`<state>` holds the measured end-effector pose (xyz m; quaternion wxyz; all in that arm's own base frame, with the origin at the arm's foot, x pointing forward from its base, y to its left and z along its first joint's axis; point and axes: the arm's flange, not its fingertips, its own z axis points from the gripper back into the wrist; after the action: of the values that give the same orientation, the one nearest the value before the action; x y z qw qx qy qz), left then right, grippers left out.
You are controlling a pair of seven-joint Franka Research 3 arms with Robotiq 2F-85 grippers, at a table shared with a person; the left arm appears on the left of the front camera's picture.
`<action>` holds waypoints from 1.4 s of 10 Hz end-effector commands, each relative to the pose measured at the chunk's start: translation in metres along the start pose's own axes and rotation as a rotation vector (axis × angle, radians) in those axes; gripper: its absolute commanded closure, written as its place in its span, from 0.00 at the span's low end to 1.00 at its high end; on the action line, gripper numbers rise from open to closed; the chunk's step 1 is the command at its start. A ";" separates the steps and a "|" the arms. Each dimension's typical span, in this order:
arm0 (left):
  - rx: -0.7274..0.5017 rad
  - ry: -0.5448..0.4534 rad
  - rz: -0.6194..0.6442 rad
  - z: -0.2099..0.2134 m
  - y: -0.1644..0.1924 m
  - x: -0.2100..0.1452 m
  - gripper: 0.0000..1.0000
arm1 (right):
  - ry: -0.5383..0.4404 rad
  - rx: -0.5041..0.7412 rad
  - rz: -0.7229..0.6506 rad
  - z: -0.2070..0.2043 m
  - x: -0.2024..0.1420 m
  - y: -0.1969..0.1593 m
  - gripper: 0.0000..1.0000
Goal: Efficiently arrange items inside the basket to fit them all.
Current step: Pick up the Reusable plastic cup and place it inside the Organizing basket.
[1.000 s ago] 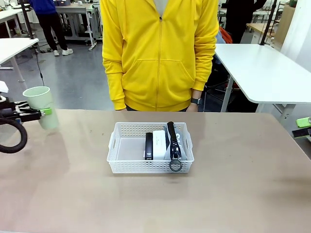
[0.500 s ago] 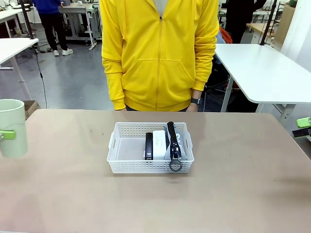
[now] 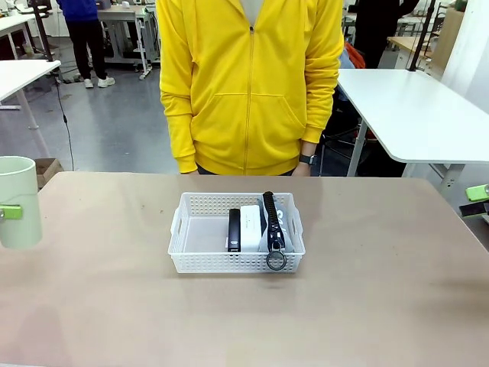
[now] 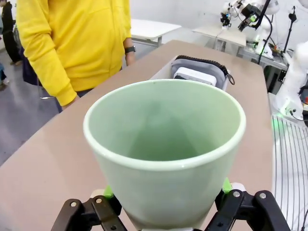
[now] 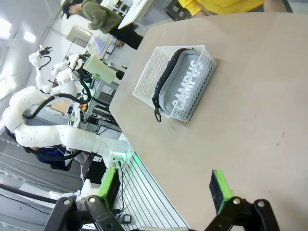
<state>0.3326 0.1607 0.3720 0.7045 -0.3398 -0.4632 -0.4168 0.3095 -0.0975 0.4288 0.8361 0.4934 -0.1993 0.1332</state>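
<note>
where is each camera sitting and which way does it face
Front: fixed on the robot's side, facing across the table at the person; basket mid-table, cup at left edge.
Left wrist: on the left arm, looking along the left gripper around the cup.
Right wrist: on the right arm, open right gripper over the table.
All three views share the basket.

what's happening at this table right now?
The left gripper has the pale green cup upright between its fingers at the table's left edge, well clear of the white basket. The basket already holds the black stapler, small white box and grey zip pouch, all packed toward one end. The right gripper is open and empty. A person in a yellow hoodie stands behind.
</note>
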 end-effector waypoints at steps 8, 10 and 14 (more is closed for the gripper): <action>-0.031 0.099 0.232 -0.162 -0.087 0.149 0.14 | -0.014 0.013 -0.017 0.001 0.003 0.004 0.00; -0.182 0.219 0.398 -0.225 -0.104 0.171 0.14 | -0.014 0.013 -0.017 0.001 0.003 0.004 0.00; -0.223 0.427 0.433 -0.301 -0.140 0.183 0.14 | -0.014 0.013 -0.017 0.001 0.003 0.004 0.00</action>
<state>0.3531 -0.2069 0.4392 0.8153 -0.4260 -0.1759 -0.3505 0.3094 -0.0973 0.4288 0.8361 0.4934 -0.1990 0.1333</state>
